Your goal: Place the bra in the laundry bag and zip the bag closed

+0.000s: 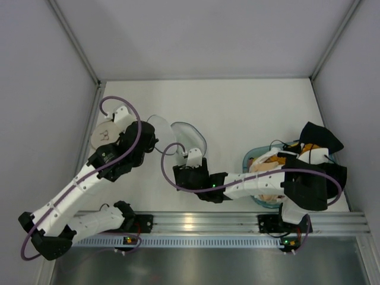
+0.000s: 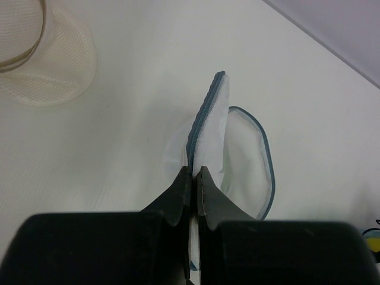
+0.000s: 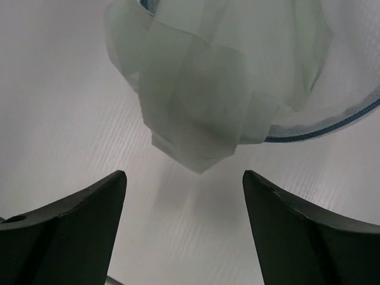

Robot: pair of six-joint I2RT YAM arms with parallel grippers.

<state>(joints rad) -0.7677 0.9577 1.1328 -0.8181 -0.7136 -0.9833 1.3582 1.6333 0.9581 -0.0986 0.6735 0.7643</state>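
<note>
Judging by these views, how far is the task, Ben?

Ben: Only at the beginning, I think. The left gripper is closed on the bluish rim of the laundry bag and holds that edge up from the table, so the mesh stands on its side. The bag is at the middle-left of the table, between the two grippers. No bra shows inside it, though the folds hide a part.

Ana: And the right gripper?

Ben: Its fingers stand wide apart and hold nothing. It hovers low, just in front of a folded flap of the mesh, and as far as I can tell it does not touch it.

Ana: So what is left?

Ben: Nearly all of it: to take the bra, to put it in, and to close the zip. I cannot say for sure which thing is the bra. Garments lie in the blue basket at the right, and a black garment lies at its far right side.

Ana: What stands in the way?

Ben: The right arm itself covers much of the basket in the top view. A pale round mesh thing also lies near the left arm, and I cannot tell what it is. In my opinion the soft bag may fold shut while only one edge is held, so the opening could be hard to find.
</note>
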